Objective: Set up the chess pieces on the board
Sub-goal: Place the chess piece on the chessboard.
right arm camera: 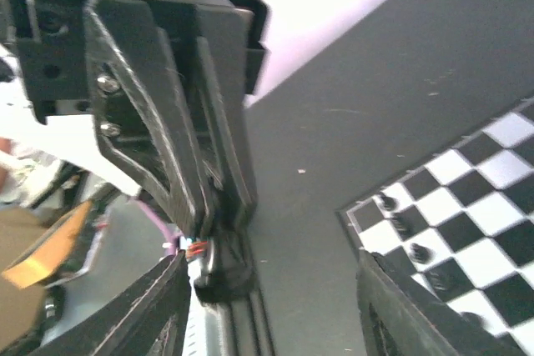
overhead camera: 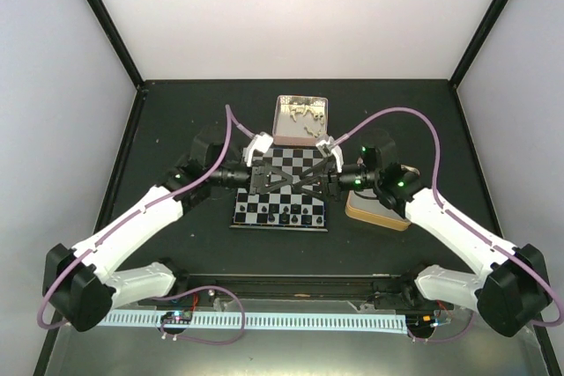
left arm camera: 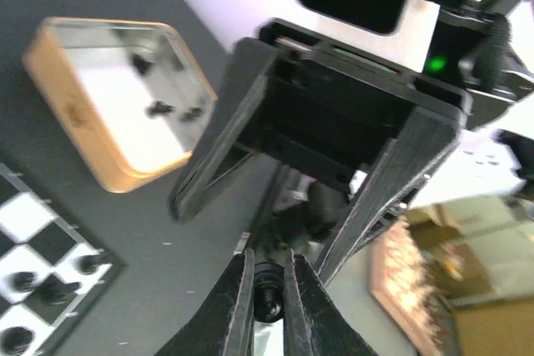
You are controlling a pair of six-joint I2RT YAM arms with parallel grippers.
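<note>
The left gripper [left arm camera: 267, 289] is pinching together on a tiny glossy black piece [left arm camera: 267, 304], which is sitting right between its fingertips. The right gripper [right arm camera: 271, 289] is facing it nose to nose, its jaws standing wide apart and gripping nothing. Both are hanging over the middle of the board [overhead camera: 264, 209] (the top view shows their fingers crossing there). The board is lying flat at the centre of the dark table [overhead camera: 176, 121], and a row of black pieces [overhead camera: 284, 216] is standing along its near edge. More black figures are lying in a gold-sided tin [left arm camera: 58, 110] just right of the board. Cream pieces [overhead camera: 304, 114] are lying heaped in a second tin [overhead camera: 278, 121] at its far edge.
</note>
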